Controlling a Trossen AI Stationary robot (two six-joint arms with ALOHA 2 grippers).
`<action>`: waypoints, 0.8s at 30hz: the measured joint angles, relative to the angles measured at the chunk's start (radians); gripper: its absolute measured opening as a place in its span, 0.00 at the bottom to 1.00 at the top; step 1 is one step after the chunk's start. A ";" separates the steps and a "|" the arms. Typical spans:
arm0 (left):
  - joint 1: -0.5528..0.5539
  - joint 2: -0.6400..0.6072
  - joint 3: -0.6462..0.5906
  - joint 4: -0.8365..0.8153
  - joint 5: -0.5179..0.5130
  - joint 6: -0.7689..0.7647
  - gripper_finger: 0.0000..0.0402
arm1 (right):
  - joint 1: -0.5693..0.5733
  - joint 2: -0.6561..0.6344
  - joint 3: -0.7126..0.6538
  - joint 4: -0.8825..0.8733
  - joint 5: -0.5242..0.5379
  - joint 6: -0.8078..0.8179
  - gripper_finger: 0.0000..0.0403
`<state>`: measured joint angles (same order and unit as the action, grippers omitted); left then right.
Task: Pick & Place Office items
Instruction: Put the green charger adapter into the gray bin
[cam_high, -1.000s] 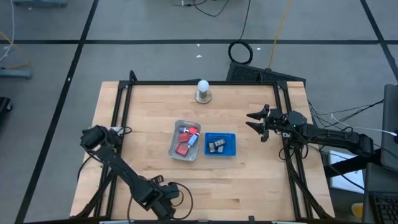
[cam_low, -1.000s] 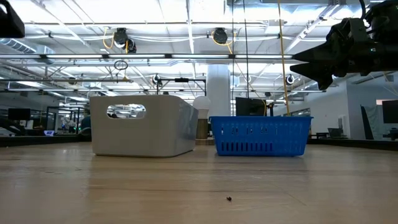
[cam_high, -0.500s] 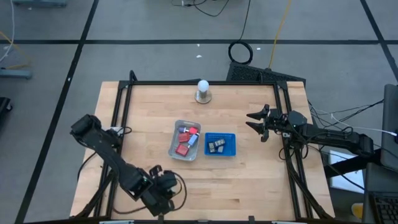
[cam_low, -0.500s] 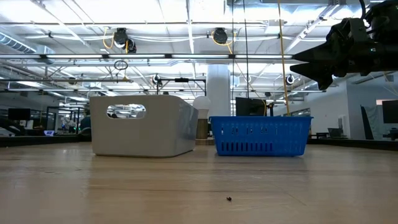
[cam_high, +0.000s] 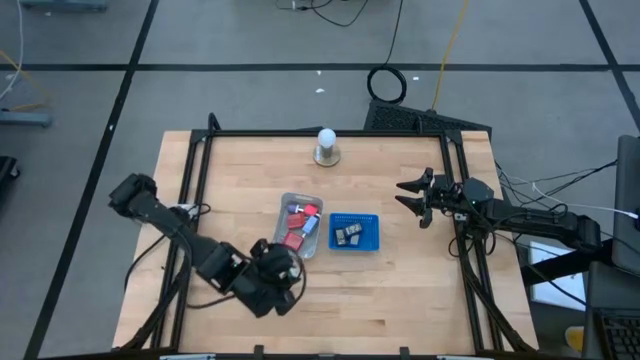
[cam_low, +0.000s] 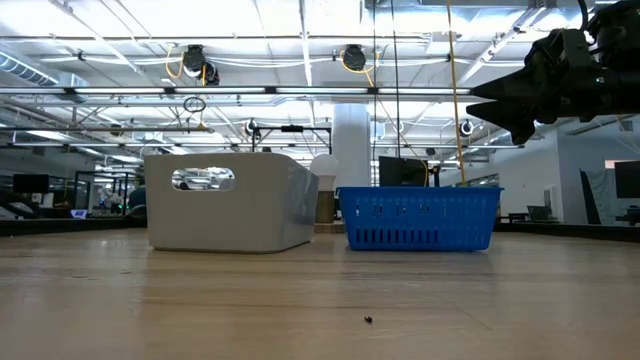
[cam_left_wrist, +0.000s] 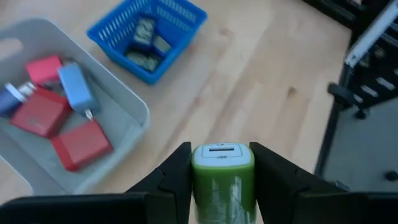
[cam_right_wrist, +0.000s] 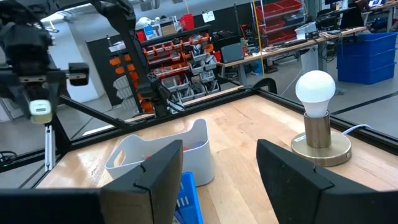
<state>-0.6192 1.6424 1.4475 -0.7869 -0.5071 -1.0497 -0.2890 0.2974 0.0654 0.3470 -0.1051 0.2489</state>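
Left gripper (cam_left_wrist: 222, 180) clamped on a green office item (cam_left_wrist: 222, 169), held above the wood table (cam_high: 400, 290), lower centre of the high view, just below the clear tray (cam_high: 281, 241).

Right gripper (cam_high: 412, 197) spread open, empty, hovering right of centre in the high view, beside the blue basket (cam_high: 355, 232) but apart from it. Red and light blue office items (cam_left_wrist: 53, 112) lying in the clear tray; dark ones (cam_left_wrist: 144, 42) in the blue basket. White ball on a round base (cam_high: 327, 146) near the upper table edge.
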 joint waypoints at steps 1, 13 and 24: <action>0.014 -0.001 0.000 0.004 -0.002 0.005 0.32 | 0.000 0.000 0.000 0.000 0.000 0.000 0.49; 0.198 -0.001 0.000 -0.005 -0.039 0.160 0.32 | 0.000 0.000 0.000 0.000 0.000 0.000 0.49; 0.333 -0.001 -0.032 -0.109 -0.075 0.314 0.32 | 0.000 0.000 0.000 0.000 0.000 0.000 0.49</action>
<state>-0.2867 1.6413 1.4154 -0.8957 -0.5819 -0.7358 -0.2887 0.2976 0.0654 0.3467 -0.1052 0.2489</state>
